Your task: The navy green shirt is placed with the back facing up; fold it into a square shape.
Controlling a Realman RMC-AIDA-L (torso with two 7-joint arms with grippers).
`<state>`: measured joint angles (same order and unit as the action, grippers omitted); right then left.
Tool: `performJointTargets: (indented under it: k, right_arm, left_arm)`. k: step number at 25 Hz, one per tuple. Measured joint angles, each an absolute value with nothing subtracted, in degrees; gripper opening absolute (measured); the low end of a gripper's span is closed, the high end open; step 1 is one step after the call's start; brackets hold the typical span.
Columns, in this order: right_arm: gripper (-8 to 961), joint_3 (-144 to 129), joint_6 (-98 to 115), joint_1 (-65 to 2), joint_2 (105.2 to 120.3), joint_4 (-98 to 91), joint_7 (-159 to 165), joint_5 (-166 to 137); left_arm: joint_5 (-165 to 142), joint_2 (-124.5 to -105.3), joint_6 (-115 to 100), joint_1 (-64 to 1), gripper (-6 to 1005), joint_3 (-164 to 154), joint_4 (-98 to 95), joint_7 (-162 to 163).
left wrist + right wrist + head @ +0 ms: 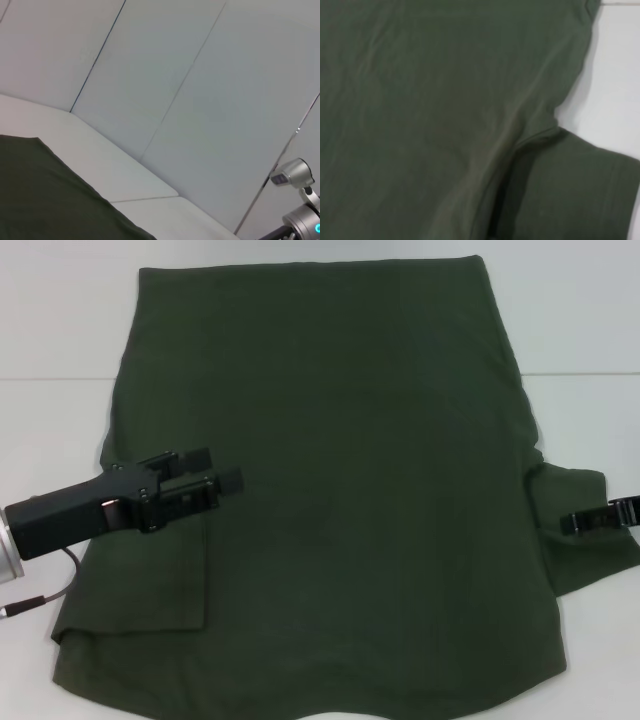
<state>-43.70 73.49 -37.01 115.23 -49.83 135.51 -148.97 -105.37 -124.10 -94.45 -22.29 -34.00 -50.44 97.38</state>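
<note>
Left claw [222, 472], prongs spread, is hovering over the folded-in left sleeve of the navy green shirt [360, 490] lying on the white surface [60, 330]. Right claw [572, 523] is reaching the outspread right sleeve; its prongs' state I cannot tell. Next, probably folding that sleeve inward.

Navy green shirt [350, 490]: soft matt cloth, faintly creased. Tabletop [50, 430]: smooth matt white. Left hand [215, 480]: matt black plastic.

Both arms reach in from opposite sides.
Left gripper [215, 478] points toward three o'clock, fingers parted; right gripper [572, 523] at the four o'clock edge points toward nine.
</note>
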Motion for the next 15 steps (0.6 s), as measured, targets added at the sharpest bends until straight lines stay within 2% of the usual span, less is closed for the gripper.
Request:
performJointTargets:
  k: [8, 15]
  right_arm:
    - [892, -43.39, 77.71, -36.5, 114.87, -51.8, 139.01, -149.77]
    - [890, -43.67, 75.11, -36.74, 115.49, -50.56, 138.52, -149.74]
  left_arm:
    - [-105.35, -124.01, -94.52, -22.09, 797, -34.02, -50.42, 97.32]
    - [-105.35, -124.07, -94.72, -22.06, 797, -34.02, -50.27, 97.3]
